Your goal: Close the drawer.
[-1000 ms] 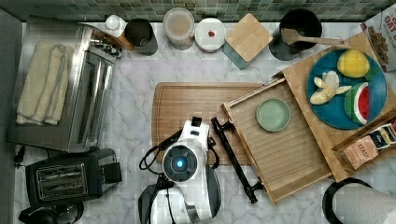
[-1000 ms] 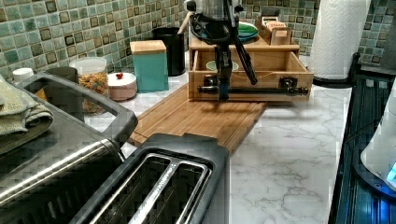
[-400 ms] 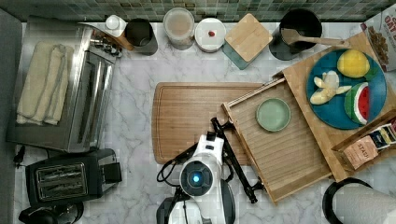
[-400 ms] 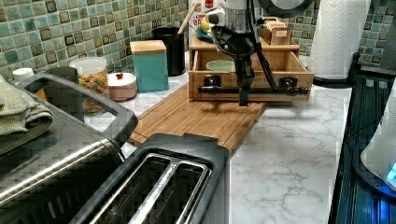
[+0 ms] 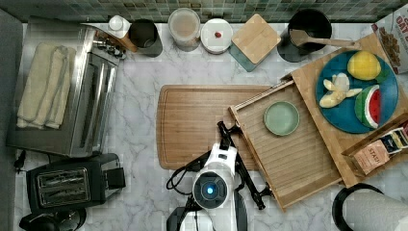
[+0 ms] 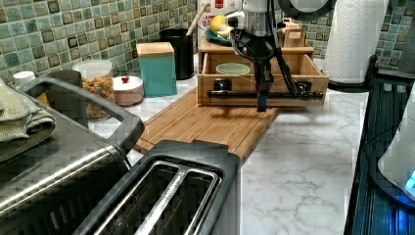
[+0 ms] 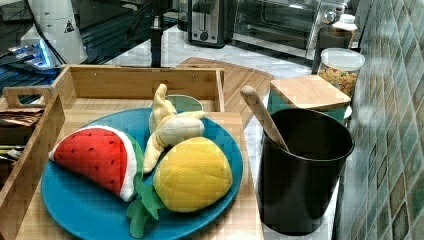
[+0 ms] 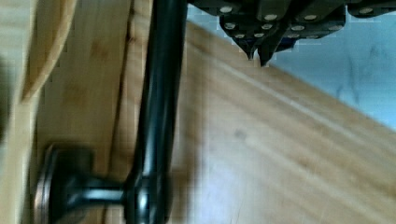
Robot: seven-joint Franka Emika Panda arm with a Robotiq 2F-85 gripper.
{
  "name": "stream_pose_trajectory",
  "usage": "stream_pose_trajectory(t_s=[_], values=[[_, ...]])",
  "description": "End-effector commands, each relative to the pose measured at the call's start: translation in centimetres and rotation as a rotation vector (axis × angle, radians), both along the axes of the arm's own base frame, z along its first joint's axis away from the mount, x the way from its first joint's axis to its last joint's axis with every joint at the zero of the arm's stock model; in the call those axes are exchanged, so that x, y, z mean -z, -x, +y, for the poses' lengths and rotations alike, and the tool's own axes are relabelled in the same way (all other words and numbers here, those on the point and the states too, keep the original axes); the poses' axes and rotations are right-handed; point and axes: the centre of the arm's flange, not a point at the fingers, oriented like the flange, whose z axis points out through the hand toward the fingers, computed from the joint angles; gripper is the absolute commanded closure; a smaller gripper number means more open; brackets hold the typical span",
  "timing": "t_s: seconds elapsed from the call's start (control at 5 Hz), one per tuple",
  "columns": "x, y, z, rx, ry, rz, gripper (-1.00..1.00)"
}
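Observation:
The drawer (image 5: pixel 298 159) stands pulled out of its wooden box, its ribbed bottom showing and a green bowl (image 5: pixel 281 118) resting inside. Its long black bar handle (image 5: pixel 251 186) runs along the front, over the edge of the cutting board (image 5: pixel 197 125). In the left view my gripper (image 6: pixel 262 102) hangs straight down just in front of the handle's (image 6: pixel 235 93) middle, fingers shut with nothing between them. The wrist view shows the fingertips (image 8: pixel 252 50) pressed together beside the bar (image 8: pixel 161 93), a small gap apart from it, above the board.
A blue plate (image 5: pixel 351 120) with toy fruit sits on the box top. Canisters and a black utensil pot (image 5: pixel 308 29) line the back wall. A toaster oven (image 5: pixel 72 91) and toaster (image 5: pixel 67 185) stand on the top view's left, a paper towel roll (image 6: pixel 355 39) beside the box.
My arm has moved along the drawer front to the left view's right, from near the handle's left mount to its middle. The drawer has not moved.

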Motion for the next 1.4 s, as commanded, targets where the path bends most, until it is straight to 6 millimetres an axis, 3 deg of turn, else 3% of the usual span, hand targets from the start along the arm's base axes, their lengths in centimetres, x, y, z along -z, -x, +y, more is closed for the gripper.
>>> stream_pose_trajectory(t_s=[0.2, 0.4, 0.8, 1.2, 1.4], values=[[2.2, -2.7, -4.9, 0.067, -0.053, 0.007, 1.0], [2.9, -2.1, -6.0, 0.094, -0.058, 0.037, 1.0], [-0.8, -1.8, -8.2, 0.108, -0.049, 0.028, 1.0], [0.4, -2.8, -12.4, 0.09, -0.094, -0.059, 1.0], [-1.0, -3.4, -14.6, 0.084, -0.088, -0.088, 1.0]])
